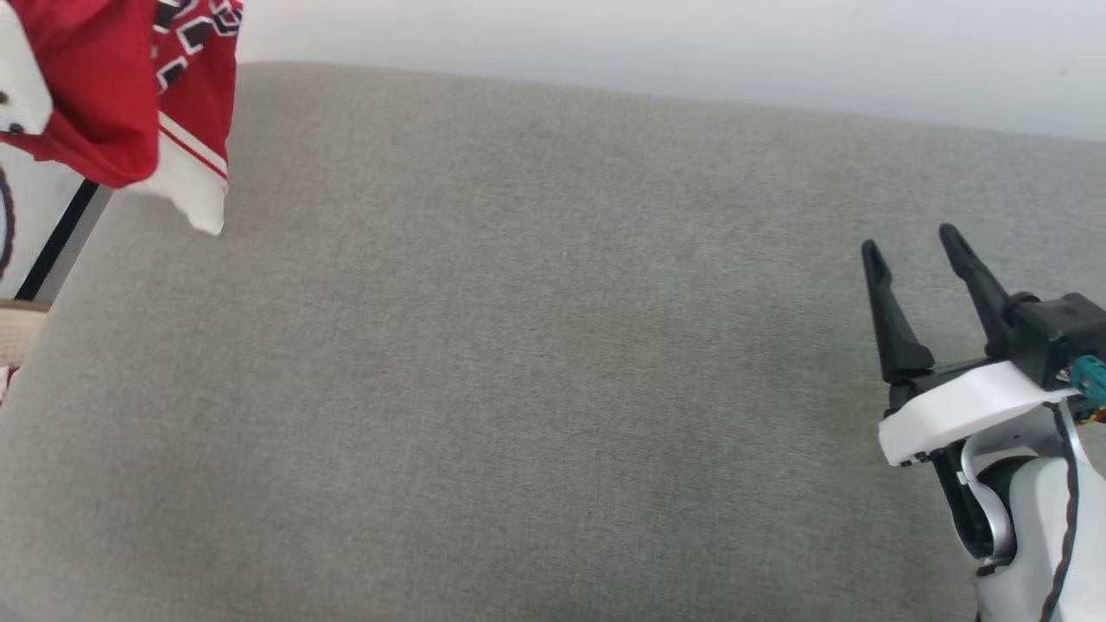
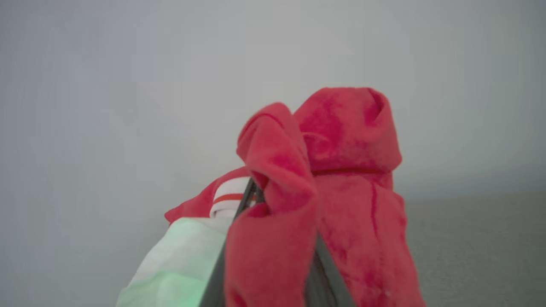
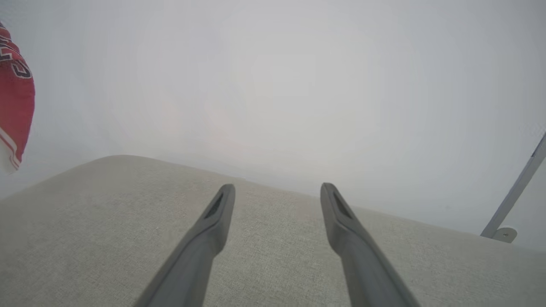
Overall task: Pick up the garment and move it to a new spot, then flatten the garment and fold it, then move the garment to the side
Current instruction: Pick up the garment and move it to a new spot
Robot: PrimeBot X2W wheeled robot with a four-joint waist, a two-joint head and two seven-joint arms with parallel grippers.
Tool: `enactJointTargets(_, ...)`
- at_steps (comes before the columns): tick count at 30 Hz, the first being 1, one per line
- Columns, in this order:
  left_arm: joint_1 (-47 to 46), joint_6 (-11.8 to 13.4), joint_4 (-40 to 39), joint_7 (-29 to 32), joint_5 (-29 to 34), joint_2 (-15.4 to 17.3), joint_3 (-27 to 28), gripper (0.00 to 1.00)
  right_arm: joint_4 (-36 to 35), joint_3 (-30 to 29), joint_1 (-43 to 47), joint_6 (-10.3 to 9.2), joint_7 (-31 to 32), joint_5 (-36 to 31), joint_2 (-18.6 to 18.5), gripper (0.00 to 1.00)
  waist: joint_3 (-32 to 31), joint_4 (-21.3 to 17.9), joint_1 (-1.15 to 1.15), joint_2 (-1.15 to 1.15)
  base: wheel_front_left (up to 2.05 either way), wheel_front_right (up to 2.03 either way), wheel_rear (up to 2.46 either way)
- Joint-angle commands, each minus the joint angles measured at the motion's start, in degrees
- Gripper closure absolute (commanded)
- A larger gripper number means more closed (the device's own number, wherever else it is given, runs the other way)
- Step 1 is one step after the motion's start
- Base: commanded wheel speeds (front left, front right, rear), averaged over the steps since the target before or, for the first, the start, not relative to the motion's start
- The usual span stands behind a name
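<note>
Garment (image 1: 112,95) bunched, hanging at far left above grey cushion (image 1: 518,389) edge, long axis probably vertical. Left end effector (image 2: 266,200) pinched nearly closed on it. Right end effector (image 1: 910,242) spread wide, empty, well apart.

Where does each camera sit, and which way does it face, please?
Head: on the head, facing down at the cushion; right gripper open, lower right.
Left wrist: along the left gripper, shut on the garment, toward the wall.
Right wrist: along its open fingers, over cushion toward wall.
Shared: all three show garment and cushion.
</note>
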Motion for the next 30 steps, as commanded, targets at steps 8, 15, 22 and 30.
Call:
enactJointTargets(8,5.11,3.22,-18.68,9.84,-1.86,2.41,-0.64,1.00,-0.03,-3.18,1.57,-0.04,-1.92,0.34,1.05,0.00,-2.33,-4.78,0.00,0.00,0.00,0.00,0.00)
enactJointTargets(15,8.67,5.66,-32.07,17.66,-3.29,3.59,-1.87,1.00,-0.19,-6.31,2.65,-0.04,-2.97,0.42,1.98,0.00,-2.59,-10.46,0.00,0.00,0.00,0.00,0.00)
enactJointTargets(22,11.44,6.32,-39.98,23.11,-4.54,2.06,-5.37,1.00,0.26,-8.51,3.59,-0.03,-3.97,0.84,2.85,0.00,-1.29,-16.25,0.00,0.00,0.00,0.00,0.00)
enactJointTargets(30,15.89,5.99,-40.54,26.06,-6.09,-3.55,-12.59,1.00,0.96,-8.10,4.27,-0.04,-5.15,0.68,4.78,0.00,0.63,-20.91,0.00,0.00,0.00,0.00,0.00)
